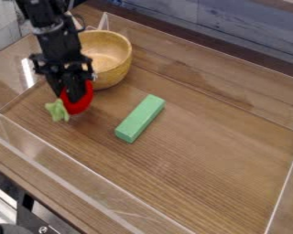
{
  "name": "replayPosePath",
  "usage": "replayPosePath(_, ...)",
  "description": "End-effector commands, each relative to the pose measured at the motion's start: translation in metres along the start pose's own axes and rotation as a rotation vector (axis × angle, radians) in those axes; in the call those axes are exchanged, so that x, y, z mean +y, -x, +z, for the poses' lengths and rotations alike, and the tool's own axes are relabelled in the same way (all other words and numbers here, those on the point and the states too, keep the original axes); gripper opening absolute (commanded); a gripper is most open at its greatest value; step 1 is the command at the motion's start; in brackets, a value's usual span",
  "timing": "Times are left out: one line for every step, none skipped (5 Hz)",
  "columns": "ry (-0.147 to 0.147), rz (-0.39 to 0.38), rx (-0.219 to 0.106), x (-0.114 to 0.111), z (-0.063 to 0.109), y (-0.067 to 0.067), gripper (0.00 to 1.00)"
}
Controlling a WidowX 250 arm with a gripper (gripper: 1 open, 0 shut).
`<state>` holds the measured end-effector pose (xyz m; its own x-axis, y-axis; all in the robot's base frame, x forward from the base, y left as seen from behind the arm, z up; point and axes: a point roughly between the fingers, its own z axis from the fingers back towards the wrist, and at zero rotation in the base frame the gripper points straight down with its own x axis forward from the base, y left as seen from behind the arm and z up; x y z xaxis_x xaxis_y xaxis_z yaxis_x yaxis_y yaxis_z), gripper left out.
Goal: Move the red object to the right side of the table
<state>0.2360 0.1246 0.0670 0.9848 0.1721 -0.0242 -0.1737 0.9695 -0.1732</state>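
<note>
The red object [74,101], a small strawberry-like toy with a light green leafy cap [55,111], hangs just above the left part of the brown wood-grain table [198,155]. My black gripper [72,93] comes down on it from above and is shut on its red body. The leafy cap sticks out to the lower left of the fingers. The toy's top is hidden between the fingers.
A wooden bowl [103,57] stands right behind the gripper at the back left. A flat green rectangular block [139,119] lies to the right of the toy. Low clear plastic walls [136,212] edge the tabletop.
</note>
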Motion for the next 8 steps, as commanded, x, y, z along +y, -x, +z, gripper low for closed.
replayPosePath(-0.01,-0.019,-0.086,-0.02,0.043,-0.016,0.0)
replayPosePath(0.026,-0.033,-0.091,-0.056,0.057,-0.027,0.0)
replayPosePath(0.044,-0.095,-0.081,-0.099,0.05,-0.031,0.0)
replayPosePath(0.051,-0.165,-0.069,-0.14,0.037,-0.031,0.0)
replayPosePath(0.052,-0.217,-0.06,-0.179,0.017,-0.032,0.0)
replayPosePath(0.045,-0.24,-0.05,-0.21,-0.006,-0.033,0.0)
replayPosePath(0.038,-0.276,-0.036,-0.227,-0.027,-0.023,0.0)
replayPosePath(0.018,-0.296,-0.026,-0.224,-0.048,-0.02,0.0)
